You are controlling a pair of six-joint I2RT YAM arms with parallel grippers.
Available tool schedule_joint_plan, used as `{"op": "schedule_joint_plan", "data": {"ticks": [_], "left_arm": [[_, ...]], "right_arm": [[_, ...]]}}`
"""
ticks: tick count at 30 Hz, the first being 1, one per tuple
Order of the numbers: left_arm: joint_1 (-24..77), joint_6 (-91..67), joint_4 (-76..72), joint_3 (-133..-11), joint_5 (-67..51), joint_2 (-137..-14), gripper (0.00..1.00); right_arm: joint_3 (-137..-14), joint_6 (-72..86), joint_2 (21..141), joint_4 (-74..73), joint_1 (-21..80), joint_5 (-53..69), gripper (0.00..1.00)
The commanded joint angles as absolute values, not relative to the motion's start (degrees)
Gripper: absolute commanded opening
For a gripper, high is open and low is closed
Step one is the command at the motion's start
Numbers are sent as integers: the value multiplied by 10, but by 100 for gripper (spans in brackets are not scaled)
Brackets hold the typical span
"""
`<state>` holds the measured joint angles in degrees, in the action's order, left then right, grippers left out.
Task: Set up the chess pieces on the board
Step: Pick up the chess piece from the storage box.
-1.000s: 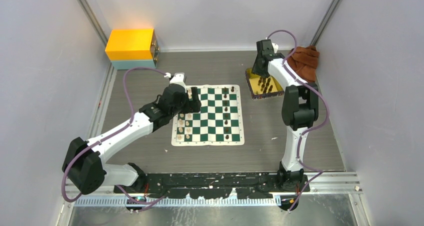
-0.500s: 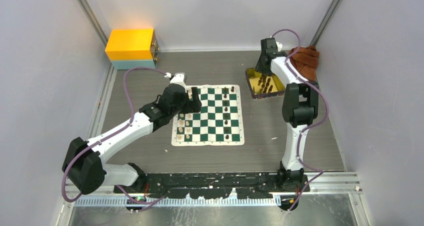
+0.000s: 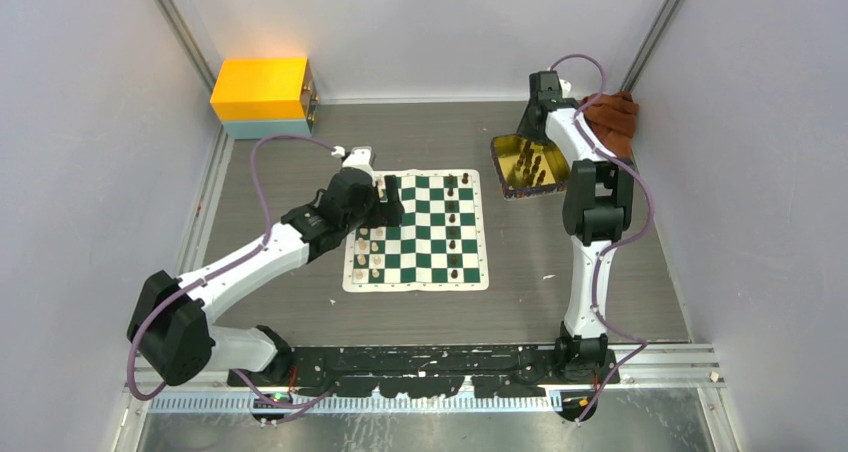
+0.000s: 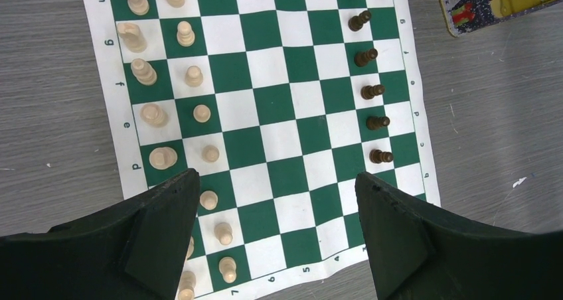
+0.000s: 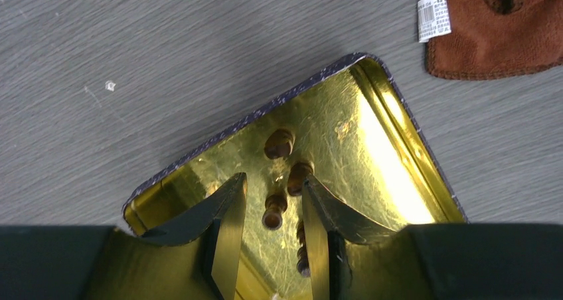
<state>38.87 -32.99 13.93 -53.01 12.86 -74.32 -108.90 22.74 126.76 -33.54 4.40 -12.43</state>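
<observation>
The green-and-white board (image 3: 416, 283) lies mid-table. Cream chess pieces (image 3: 368, 248) fill its two left columns, and a column of dark ones (image 3: 453, 228) stands near its right side. My left gripper (image 3: 392, 200) hovers open over the board's far left end. In the left wrist view it (image 4: 275, 200) is empty, with cream pieces (image 4: 153, 114) to the left and dark ones (image 4: 372, 91) to the right. My right gripper (image 5: 273, 180) is open above the gold tray (image 5: 372, 134). A dark piece (image 5: 274, 209) stands between its fingers, with others beside it.
A brown cloth (image 3: 610, 117) lies just right of the gold tray (image 3: 503, 164), also in the right wrist view (image 5: 491, 28). A yellow box (image 3: 262, 94) sits at the back left corner. Grey walls close in the table on three sides.
The right arm's wrist has shifted toward the back right over the tray. The left arm has stayed almost still above the board.
</observation>
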Motion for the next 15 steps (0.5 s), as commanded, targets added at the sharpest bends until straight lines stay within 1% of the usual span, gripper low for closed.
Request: {"op": "schedule_joint_plan", "data": {"ticks": [1,15], "left_arm": [[385,-330,110,-534,127,-753,87],[380,-329,99,-537,117,-775,87]], "right_arm": [[-1129,218,1274,-331,37,-119,42],[-1163,217,1314,-332,31,-109,41]]}}
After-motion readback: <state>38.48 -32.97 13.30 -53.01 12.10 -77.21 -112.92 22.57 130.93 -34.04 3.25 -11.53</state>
